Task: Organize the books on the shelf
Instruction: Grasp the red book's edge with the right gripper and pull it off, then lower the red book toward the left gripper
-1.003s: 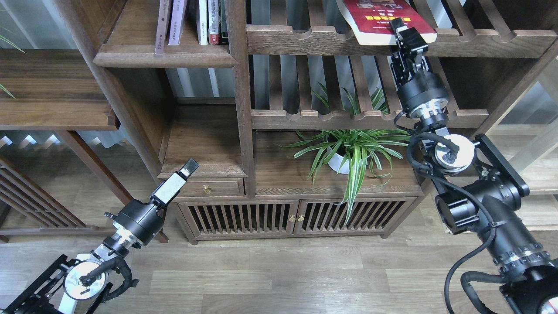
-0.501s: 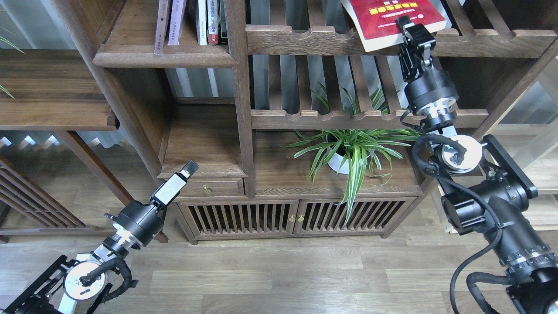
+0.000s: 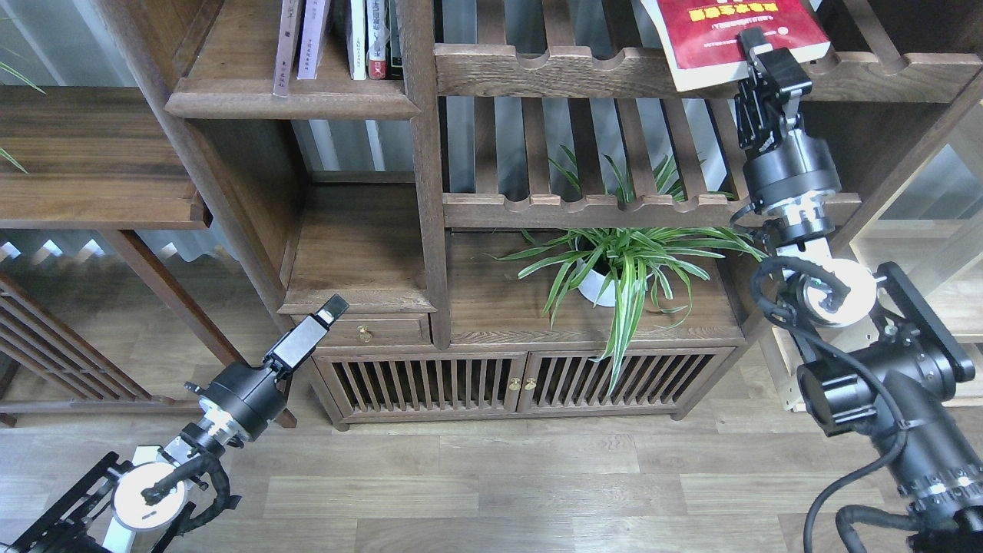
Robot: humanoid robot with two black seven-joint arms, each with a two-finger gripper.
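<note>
My right gripper (image 3: pixel 770 55) is shut on the lower edge of a red paperback (image 3: pixel 726 27) with a yellow title band. The book lies tilted over the scalloped front rail of the upper slatted rack (image 3: pixel 553 71), at the top right. The dark walnut shelf (image 3: pixel 292 104) is at the upper left. On it stand a maroon-brown book (image 3: pixel 287 46) and a pale lavender book (image 3: pixel 312 38), leaning, beside thin white, red and dark volumes (image 3: pixel 370 38). My left gripper (image 3: pixel 331 306) is low, in front of the small drawer, shut and empty.
A potted spider plant (image 3: pixel 614 265) stands on the cabinet top under the lower slatted rack (image 3: pixel 584 207). A thick upright post (image 3: pixel 426 169) separates the shelf from the racks. A low cabinet with slatted doors (image 3: pixel 514 384) stands below. Wood floor lies in front.
My right gripper has carried the red book to the right and slightly upward along the upper rack's rail. My left arm has sunk a little.
</note>
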